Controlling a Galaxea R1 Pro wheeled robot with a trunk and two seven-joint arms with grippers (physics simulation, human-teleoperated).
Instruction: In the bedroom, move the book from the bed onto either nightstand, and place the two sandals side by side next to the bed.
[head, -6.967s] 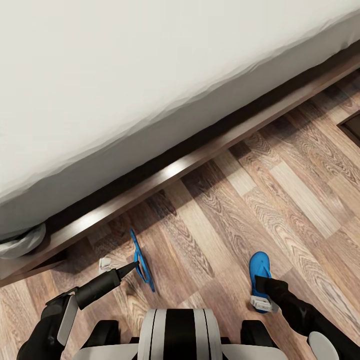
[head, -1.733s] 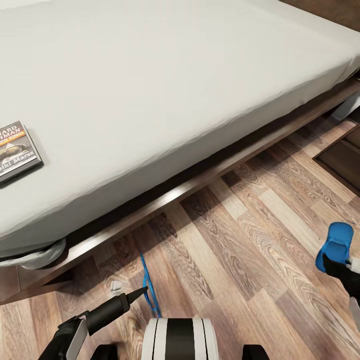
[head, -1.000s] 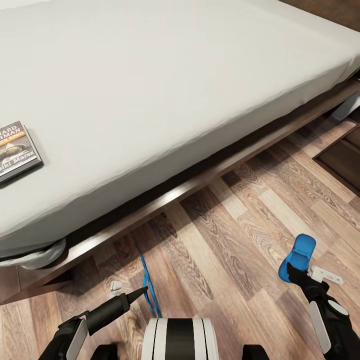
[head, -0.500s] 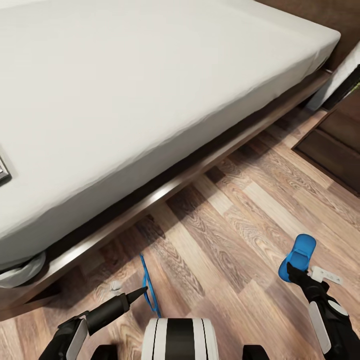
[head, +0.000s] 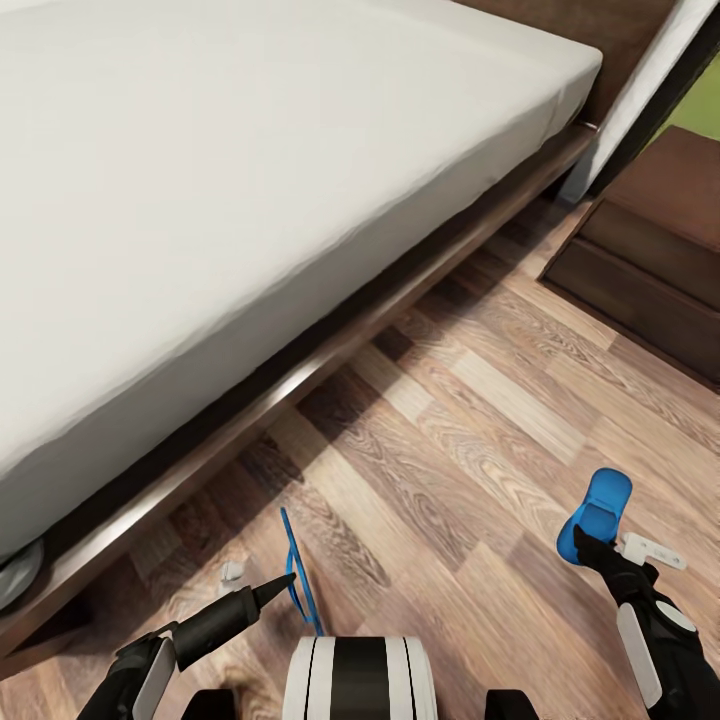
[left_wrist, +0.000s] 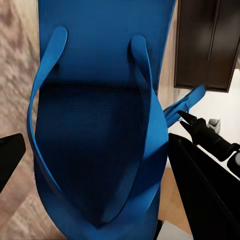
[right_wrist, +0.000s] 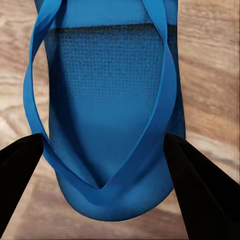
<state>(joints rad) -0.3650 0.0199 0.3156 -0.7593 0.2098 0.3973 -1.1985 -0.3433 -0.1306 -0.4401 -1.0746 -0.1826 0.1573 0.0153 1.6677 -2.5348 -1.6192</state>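
Note:
The bed (head: 250, 170), a light-grey mattress on a dark wooden frame, lies across the upper left of the head view. Each gripper holds a bright blue sandal above the wood floor. My left gripper (head: 262, 577) is shut on one sandal (head: 297, 568), which shows edge-on, and in the left wrist view that sandal (left_wrist: 100, 115) lies between the black fingers (left_wrist: 200, 190). My right gripper (head: 615, 548) is shut on the other sandal (head: 597, 512), seen close in the right wrist view (right_wrist: 110, 100). The dark nightstand (head: 650, 250) stands at the right by the headboard. The book is out of view.
Open wood-plank floor (head: 470, 420) runs between the bed frame and the nightstand. A grey bundle (head: 15, 585) sticks out from under the bed at the far left. A white strip (head: 640, 90) rises at the bed's far corner.
The head view has swung right, so the book has left the picture and the nightstand shows more. Earlier, my right arm carried its sandal in from the far right. Both sandals were lifted off the floor.

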